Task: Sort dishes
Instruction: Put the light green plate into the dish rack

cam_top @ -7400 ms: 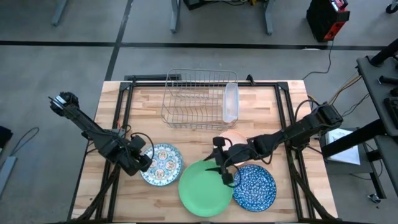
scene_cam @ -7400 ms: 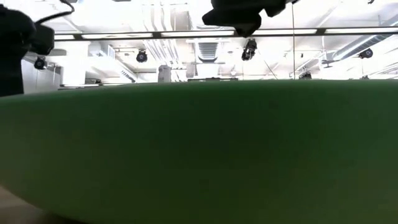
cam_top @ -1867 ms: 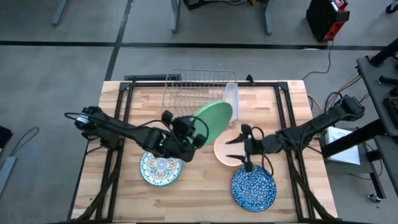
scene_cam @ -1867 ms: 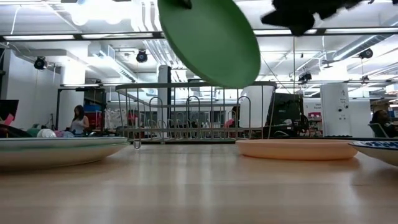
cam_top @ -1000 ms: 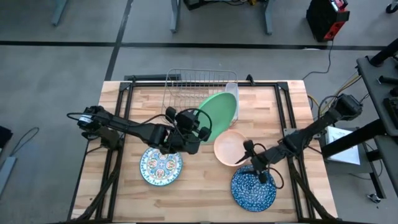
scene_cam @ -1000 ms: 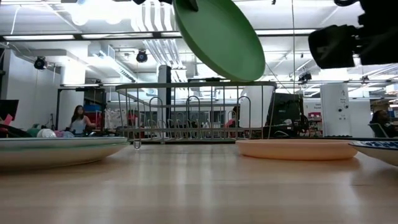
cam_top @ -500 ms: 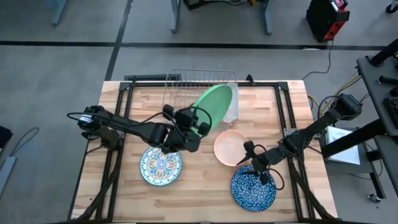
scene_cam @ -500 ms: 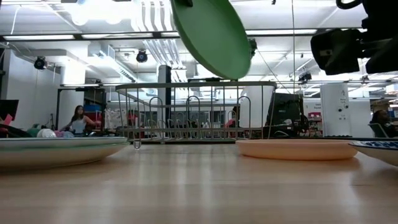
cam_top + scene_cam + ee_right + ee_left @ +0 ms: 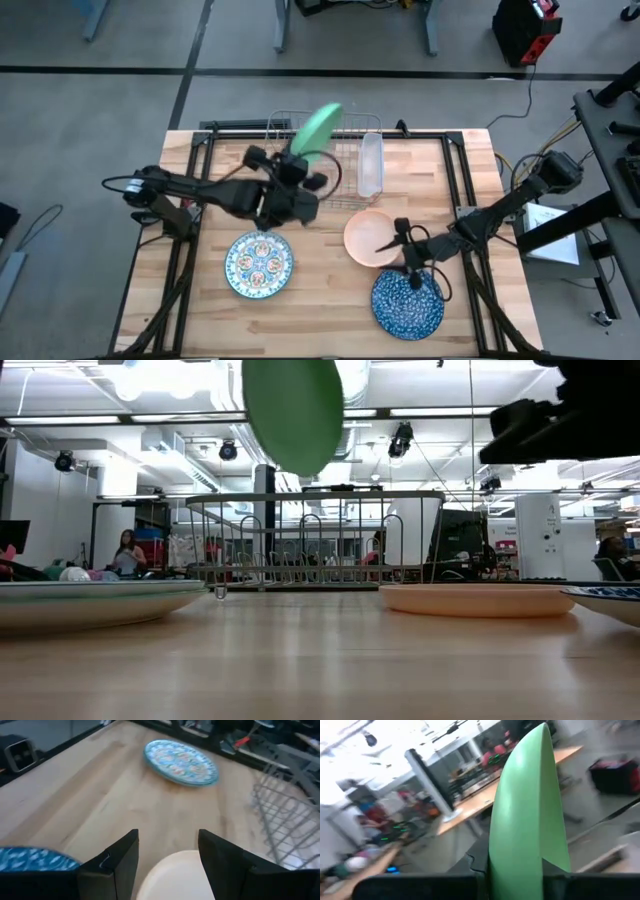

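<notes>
Now | 1 green plate [image 9: 318, 126] clamped, left fingers [image 9: 292, 170] | right fingers [image 9: 399, 246] apart | 3 dishes tabled

Even, bright light falls on the table [image 9: 330, 290] in the high view, with soft shadows under the arms. In the low view ceiling strip lights glare at the top, and the near tabletop is out of focus. The left wrist view is streaked with motion blur; the right wrist view is softly blurred.
</notes>
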